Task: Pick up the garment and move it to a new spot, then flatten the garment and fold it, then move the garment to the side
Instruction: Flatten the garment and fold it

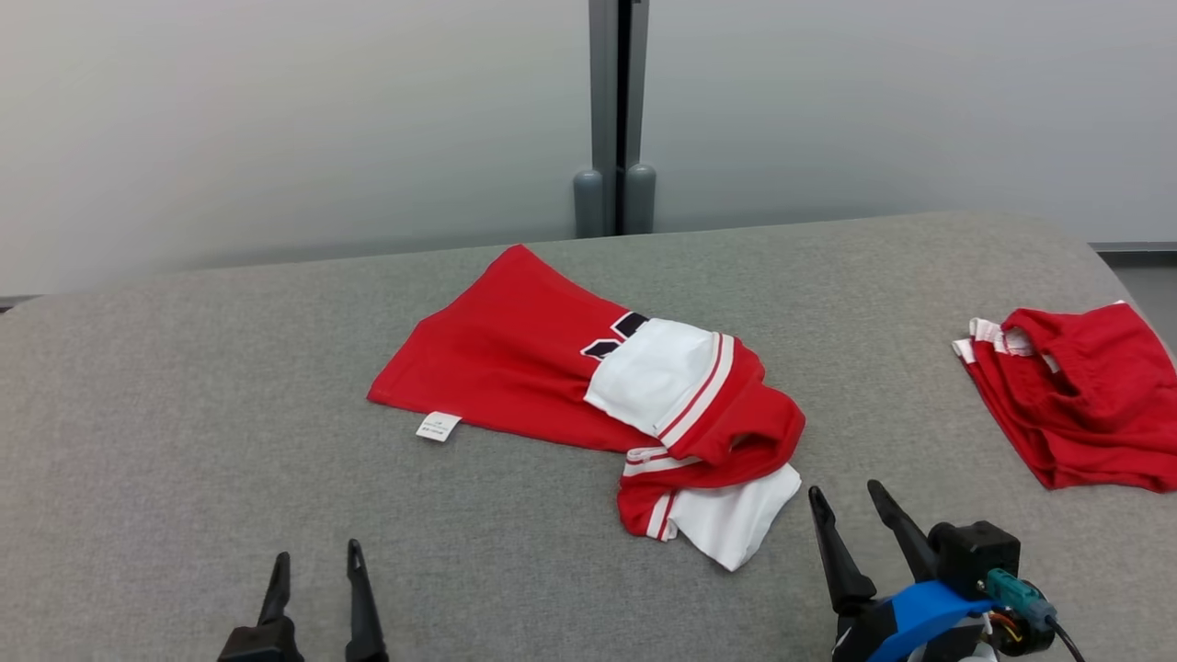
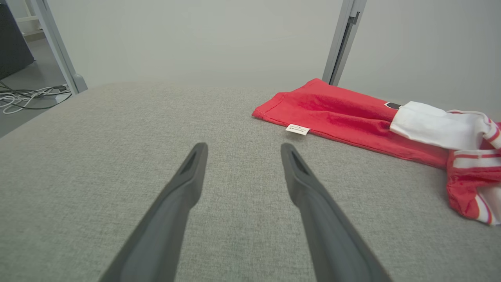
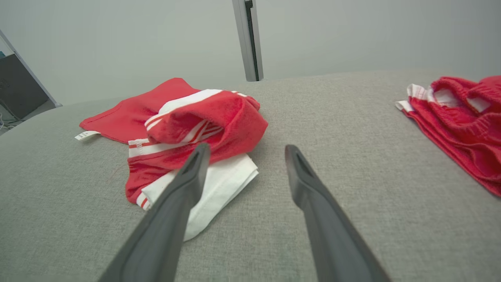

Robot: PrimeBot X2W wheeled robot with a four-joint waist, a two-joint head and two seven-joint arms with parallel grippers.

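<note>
red-white garment (image 1: 515,359) crumpled mid grey surface (image 1: 184,414), tag (image 1: 439,427) at its 8 o'clock | second red garment (image 1: 1085,405) at 3 o'clock | left gripper (image 1: 317,556) 7 o'clock, jaws spread, empty | right gripper (image 1: 841,492) 5 o'clock, spread, empty

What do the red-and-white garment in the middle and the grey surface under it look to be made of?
The red-and-white garment: soft knit cloth, probably a synthetic sports jersey; matte, limp folds, stitched hem, small sewn label. The grey surface: coarse woven upholstery cloth, matte and flecked; its weave shows close up, and rounded edges hint at padding.
</note>
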